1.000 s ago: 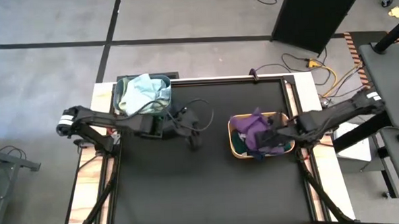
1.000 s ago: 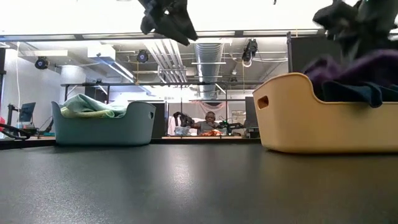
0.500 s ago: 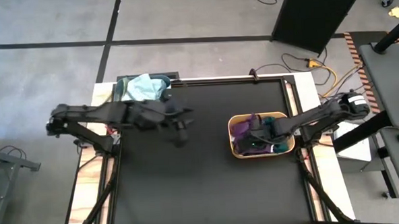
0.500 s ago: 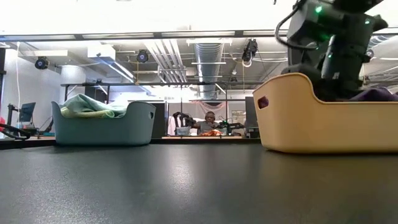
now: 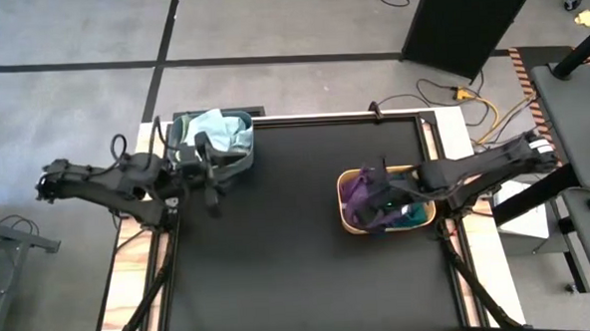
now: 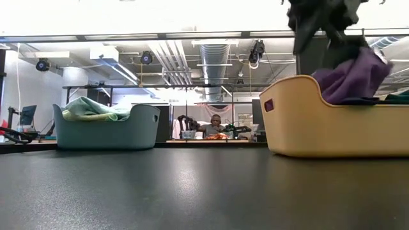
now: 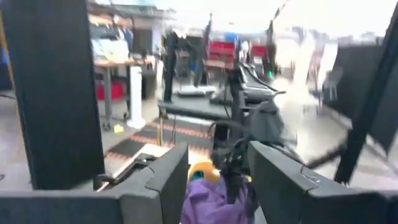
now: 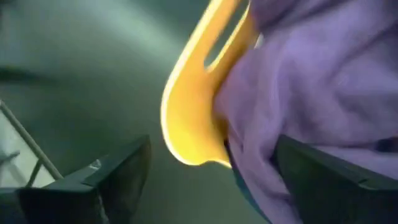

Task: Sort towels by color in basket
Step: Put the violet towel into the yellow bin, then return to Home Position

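A purple towel lies heaped in the yellow basket on the table's right. It rests on a dark teal towel and rises above the rim. My right gripper hangs open at its top. A teal basket at the far left holds pale green and light blue towels. My left gripper stands open and level beside that basket, nothing between its fingers. My right gripper's spread fingers slant down from the table's right, on either side of the purple towel's top near the basket's left rim. I cannot tell whether they touch the cloth. The towel rests in the basket.
Bare black tabletop stretches between the two baskets and toward the near edge. Cables lie on the floor past the far right corner. A person sits in the room beyond the table.
My right gripper has dipped into the yellow basket and is still at the purple towel, with the cloth between its spread fingers. My left gripper has drawn back toward the table's left edge, rising and tipping up to level.
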